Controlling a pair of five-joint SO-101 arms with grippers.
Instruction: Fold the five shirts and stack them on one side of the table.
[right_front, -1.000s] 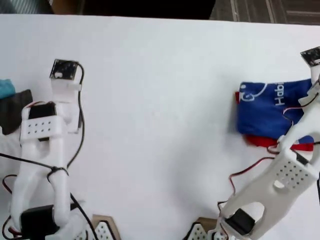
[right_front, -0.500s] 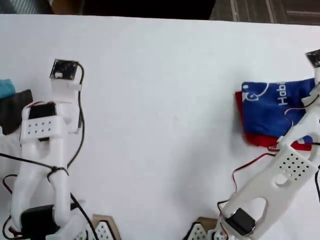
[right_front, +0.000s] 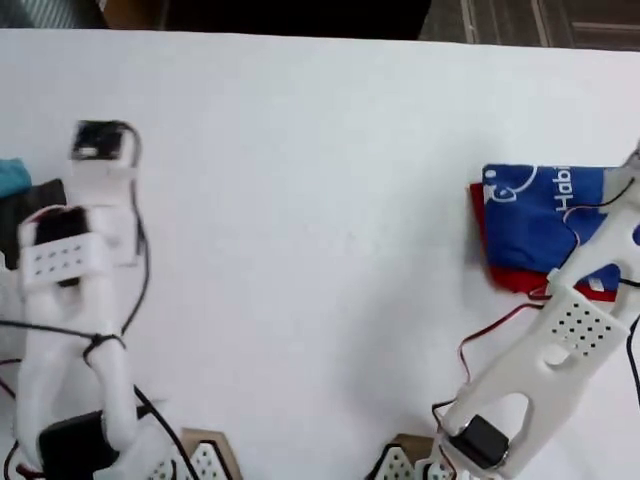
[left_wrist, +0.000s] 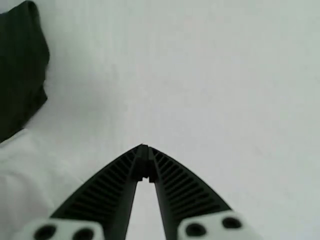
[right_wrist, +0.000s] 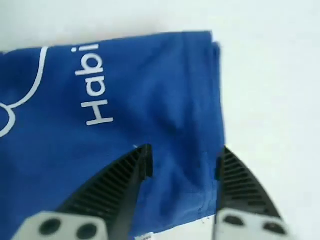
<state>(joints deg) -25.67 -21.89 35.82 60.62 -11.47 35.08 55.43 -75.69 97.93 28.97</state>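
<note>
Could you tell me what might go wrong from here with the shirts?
The right gripper, open over an edge of the folded blue shirt, might pinch just the top layer and undo the fold. Pulling could also slide it off the red shirt underneath. The left gripper, shut near the black shirt, must open first.

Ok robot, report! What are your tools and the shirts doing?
Left tool shut, over table. Right tool open above blue shirt, folded on red shirt. Nothing in the way.
</note>
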